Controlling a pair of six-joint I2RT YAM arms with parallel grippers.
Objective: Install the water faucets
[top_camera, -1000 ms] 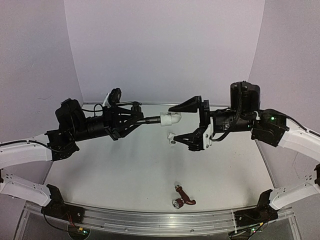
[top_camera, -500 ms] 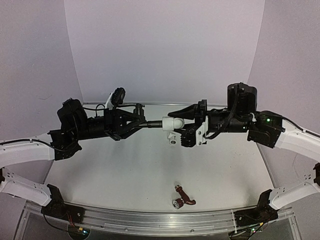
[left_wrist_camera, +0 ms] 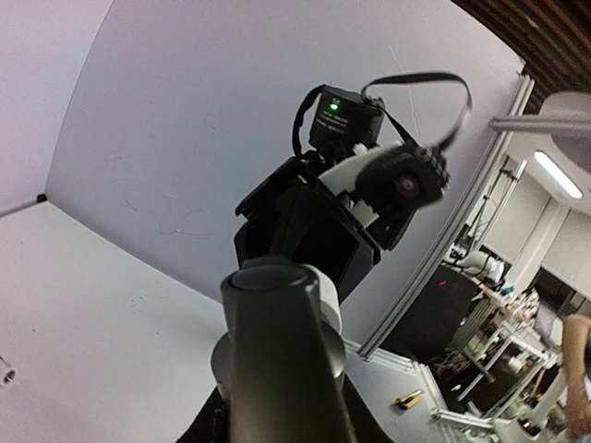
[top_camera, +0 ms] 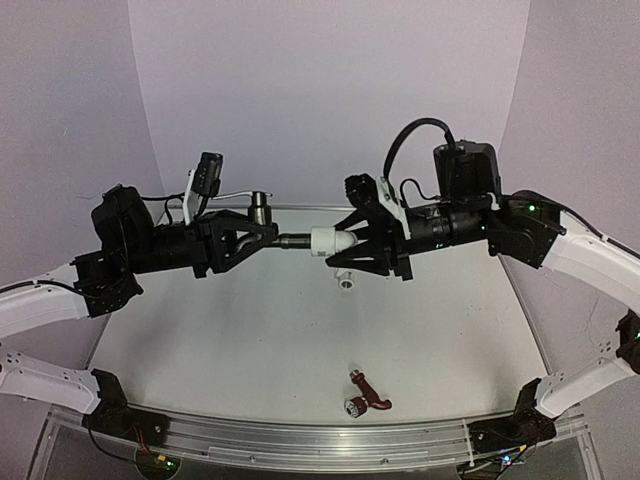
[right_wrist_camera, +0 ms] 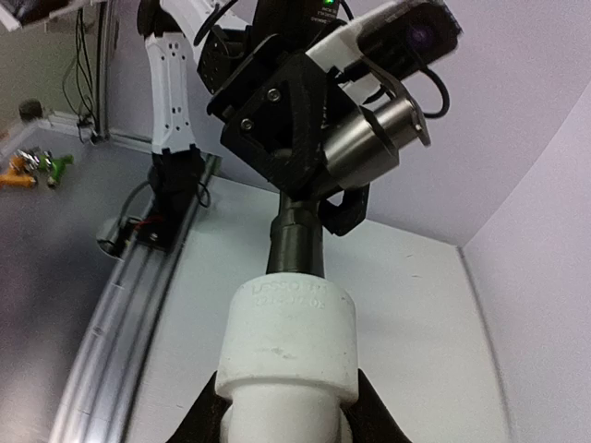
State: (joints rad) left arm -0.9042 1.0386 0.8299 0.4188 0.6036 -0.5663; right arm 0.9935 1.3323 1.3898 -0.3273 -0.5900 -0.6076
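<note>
My left gripper (top_camera: 268,240) is shut on the dark grey water faucet (top_camera: 290,240), held level above the table's far side. Its silvery knob (top_camera: 260,208) points up. The faucet's front end sits inside a white elbow fitting (top_camera: 331,240), and my right gripper (top_camera: 352,243) is shut on that fitting from the other side. The right wrist view looks along the white fitting (right_wrist_camera: 291,341) to the dark faucet stem (right_wrist_camera: 295,242). The faucet body (left_wrist_camera: 277,351) fills the left wrist view's foreground. The reddish-brown faucet (top_camera: 366,393) lies loose near the table's front edge.
A second white fitting (top_camera: 345,278) lies on the table just below the joined parts. An aluminium rail (top_camera: 300,438) runs along the near edge between the arm bases. White walls enclose the table at the back and sides.
My right gripper has closed on the white fitting after standing open around it. Both wrists have risen slightly and rolled.
</note>
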